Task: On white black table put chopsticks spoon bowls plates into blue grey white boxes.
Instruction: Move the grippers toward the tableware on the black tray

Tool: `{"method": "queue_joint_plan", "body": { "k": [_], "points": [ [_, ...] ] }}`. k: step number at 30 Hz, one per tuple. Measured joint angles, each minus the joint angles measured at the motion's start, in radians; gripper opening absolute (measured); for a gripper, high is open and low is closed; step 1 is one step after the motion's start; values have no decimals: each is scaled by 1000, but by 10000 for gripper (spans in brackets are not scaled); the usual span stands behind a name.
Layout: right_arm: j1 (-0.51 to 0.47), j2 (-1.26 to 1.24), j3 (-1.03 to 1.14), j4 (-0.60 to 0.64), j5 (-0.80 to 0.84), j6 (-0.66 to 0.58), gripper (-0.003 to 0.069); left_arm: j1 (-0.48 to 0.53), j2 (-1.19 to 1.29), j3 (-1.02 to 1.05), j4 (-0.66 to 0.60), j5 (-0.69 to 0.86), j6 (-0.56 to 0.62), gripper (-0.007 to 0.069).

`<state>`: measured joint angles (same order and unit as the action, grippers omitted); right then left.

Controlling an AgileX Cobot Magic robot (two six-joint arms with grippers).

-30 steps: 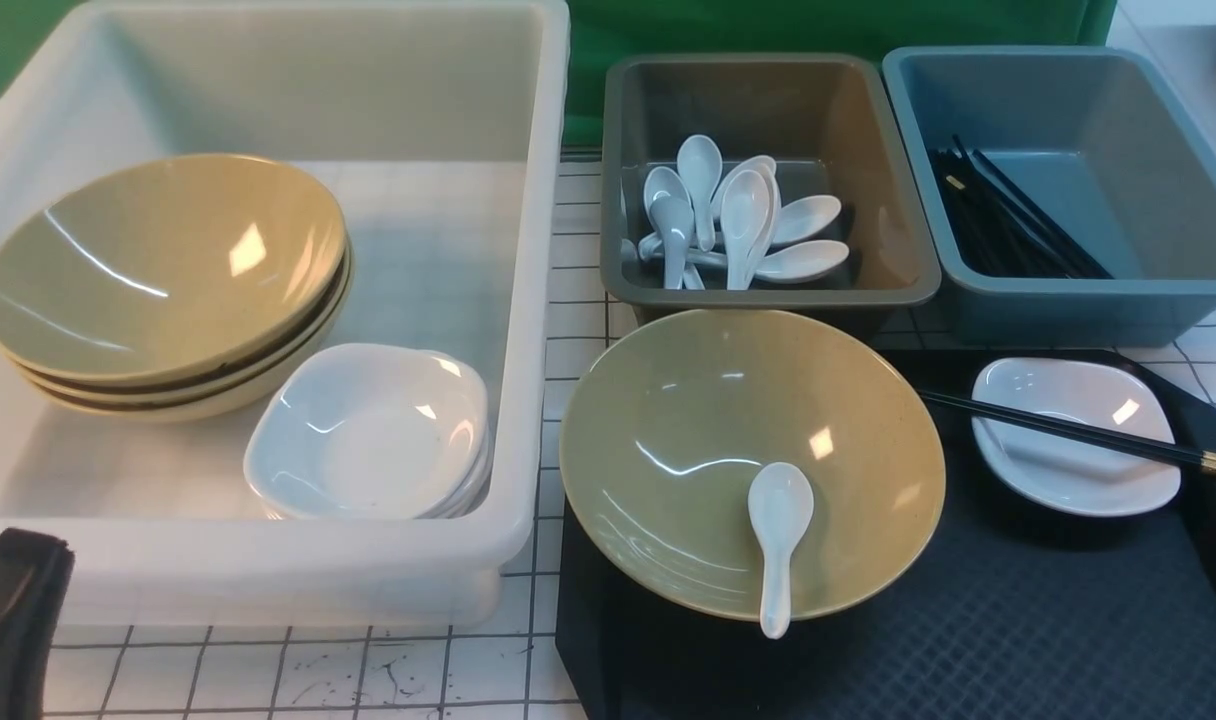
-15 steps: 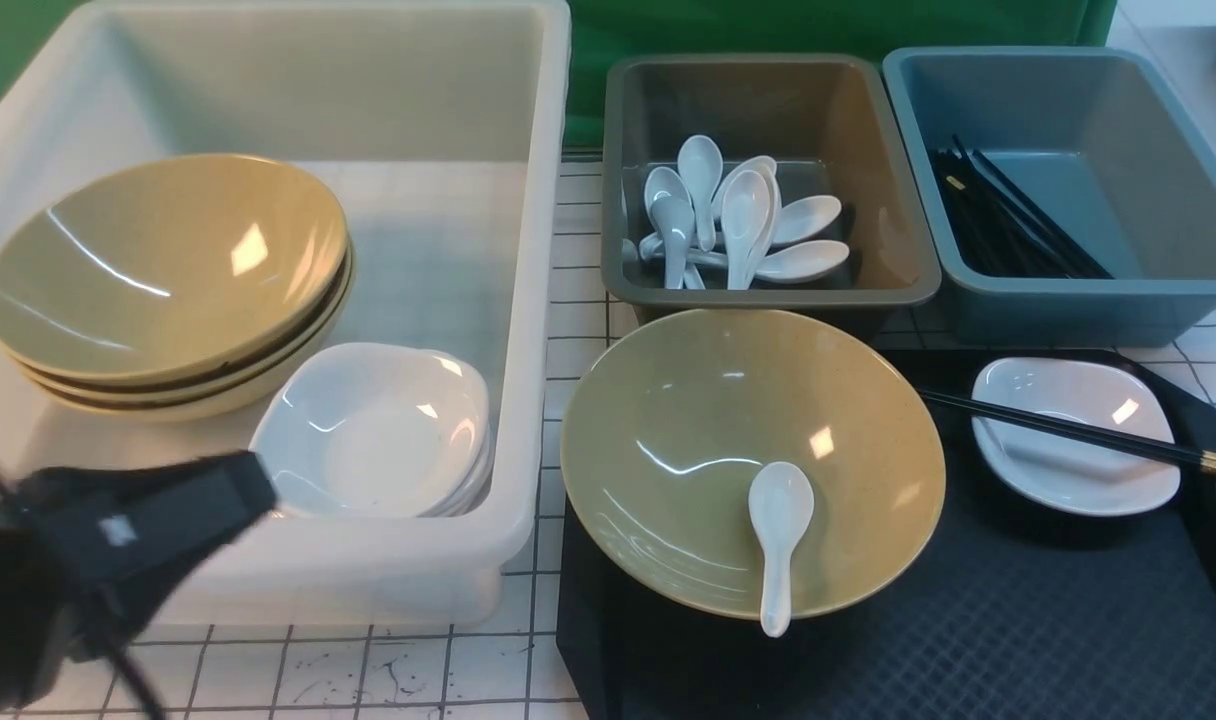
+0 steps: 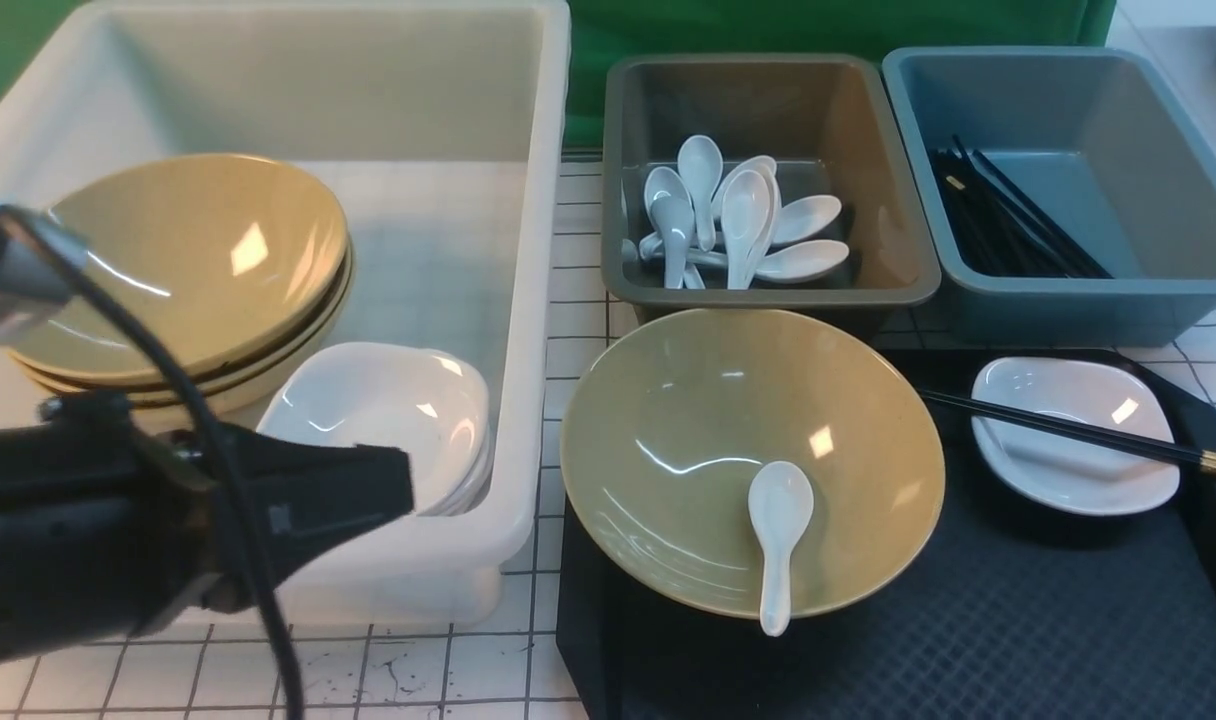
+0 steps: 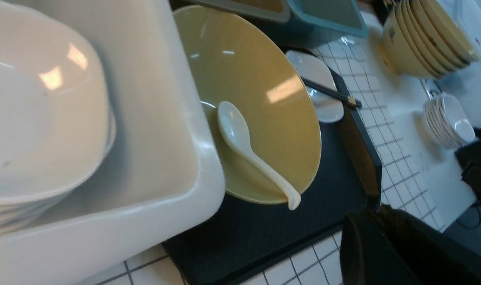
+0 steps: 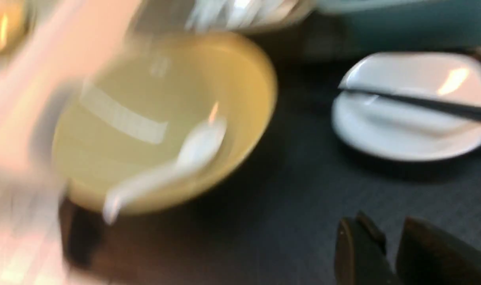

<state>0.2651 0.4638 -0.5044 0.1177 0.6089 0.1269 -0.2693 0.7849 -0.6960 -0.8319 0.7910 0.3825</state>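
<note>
An olive-tan bowl (image 3: 728,420) sits on the black mat with a white spoon (image 3: 776,545) lying in it, its handle over the near rim. To its right, black chopsticks (image 3: 1078,432) lie across a white plate (image 3: 1058,470). My left gripper (image 3: 396,490) is shut and empty, in front of the white tub's (image 3: 543,300) near wall, left of the bowl. The right gripper (image 5: 379,219) hovers over the mat near the plate (image 5: 410,118), fingers slightly apart with nothing between them. The right wrist view is blurred.
The white tub holds stacked bowls (image 3: 198,260) and stacked plates (image 3: 388,420). The grey box (image 3: 768,297) holds several spoons (image 3: 738,220); the blue box (image 3: 1068,315) holds chopsticks (image 3: 1008,225). More stacked bowls (image 4: 422,35) and plates (image 4: 446,118) stand beyond the mat's right side.
My left arm has come up from the lower left corner and reached rightward across the tub's front. The dishes have not moved.
</note>
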Motion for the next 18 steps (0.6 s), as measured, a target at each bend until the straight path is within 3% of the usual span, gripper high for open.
{"method": "queue_joint_plan", "body": {
  "k": [4, 9, 14, 18],
  "points": [
    [78, 311, -247, -3, 275, -212, 150, -41, 48, -49, 27, 21, 27, -1],
    [77, 581, -430, -18, 350, -410, 150, -54, 53, -88, 25, 41, 50, -1],
    [3, 748, -546, -55, 431, -518, 150, -56, 53, -93, 26, 72, 55, -1],
    [-128, 851, -609, -71, 451, -618, 152, -56, 53, -93, 18, 89, 76, -1]
  ]
}}
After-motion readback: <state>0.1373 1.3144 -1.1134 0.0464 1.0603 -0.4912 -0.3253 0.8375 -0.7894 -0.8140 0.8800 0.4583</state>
